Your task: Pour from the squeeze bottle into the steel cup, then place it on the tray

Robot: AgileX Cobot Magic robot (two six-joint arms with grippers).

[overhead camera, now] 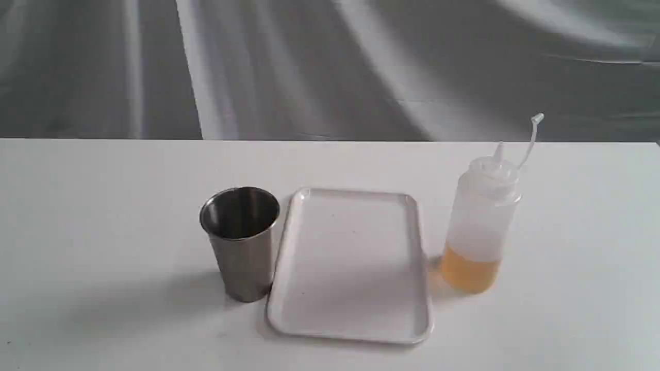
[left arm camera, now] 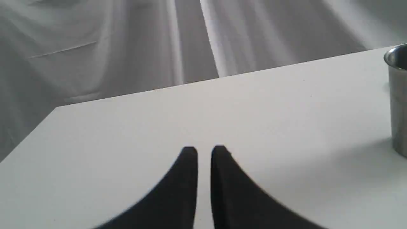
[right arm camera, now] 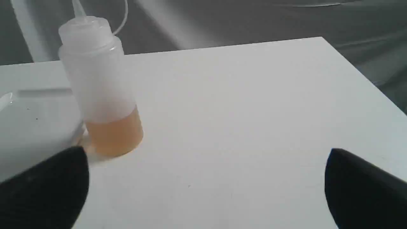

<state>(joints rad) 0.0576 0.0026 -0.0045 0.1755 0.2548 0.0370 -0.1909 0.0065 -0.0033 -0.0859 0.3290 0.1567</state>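
The squeeze bottle [overhead camera: 479, 226] stands upright on the white table right of the tray, amber liquid filling its lower part, cap strap sticking up. The white tray [overhead camera: 350, 330] lies flat in the middle with nothing on it. Just left of it stands the steel cup [overhead camera: 241, 242], upright. Neither gripper shows in the exterior view. In the right wrist view my right gripper [right arm camera: 206, 159] is open wide, short of the squeeze bottle [right arm camera: 101, 86] and off to one side of it. In the left wrist view my left gripper [left arm camera: 204, 151] is shut on nothing, with the steel cup [left arm camera: 399, 95] at the frame's edge.
A grey cloth backdrop [overhead camera: 330, 67] hangs behind the table's far edge [overhead camera: 330, 140]. The table's corners show in both wrist views. The tray's rim [right arm camera: 44, 92] lies beside the bottle in the right wrist view.
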